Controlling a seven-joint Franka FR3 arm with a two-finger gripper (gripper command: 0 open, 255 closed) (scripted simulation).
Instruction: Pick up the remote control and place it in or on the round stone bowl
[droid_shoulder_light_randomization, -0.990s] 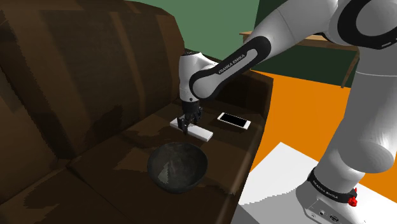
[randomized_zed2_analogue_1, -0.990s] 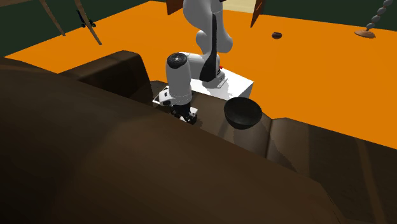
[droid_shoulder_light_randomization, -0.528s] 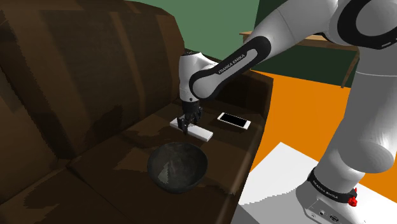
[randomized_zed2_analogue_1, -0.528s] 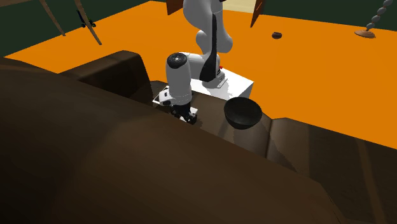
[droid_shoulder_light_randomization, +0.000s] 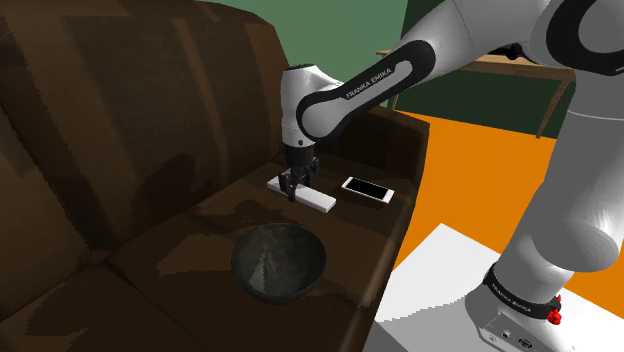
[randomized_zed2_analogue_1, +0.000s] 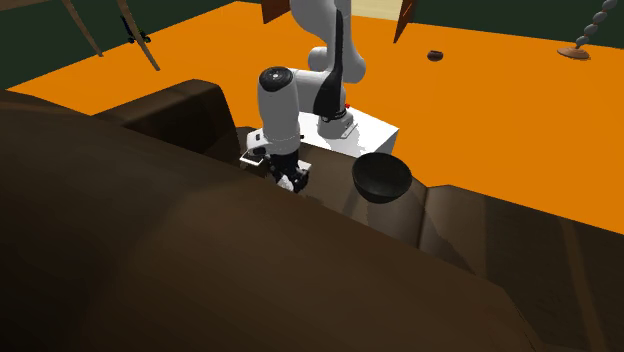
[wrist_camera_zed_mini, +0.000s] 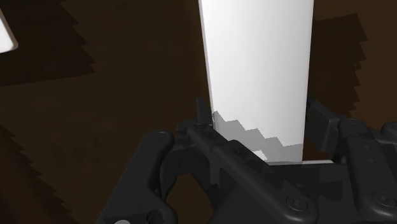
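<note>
Our claw (droid_shoulder_light_randomization: 296, 187) pinches the remote (droid_shoulder_light_randomization: 320, 201) across its narrow width, the easy span for two fingers; it sits low at the sofa (droid_shoulder_light_randomization: 140, 130) seat, touching or not we cannot tell; the bowl (droid_shoulder_light_randomization: 279, 262) lies near, mouth up.

Brown sofa (droid_shoulder_light_randomization: 120, 150) with a phone (droid_shoulder_light_randomization: 367, 189) on its seat, orange floor (droid_shoulder_light_randomization: 480, 190) beyond.
The phone lies flat, a black screen in a white rim, near the sofa's arm (droid_shoulder_light_randomization: 395, 135) at the shoulder view's right. Behind the sofa stands a green wall (droid_shoulder_light_randomization: 330, 30), with a wooden table (droid_shoulder_light_randomization: 500, 62) before it. In the second exterior view a small dark thing (randomized_zed2_analogue_1: 434, 55) lies far off on the floor, well apart from the sofa.
</note>
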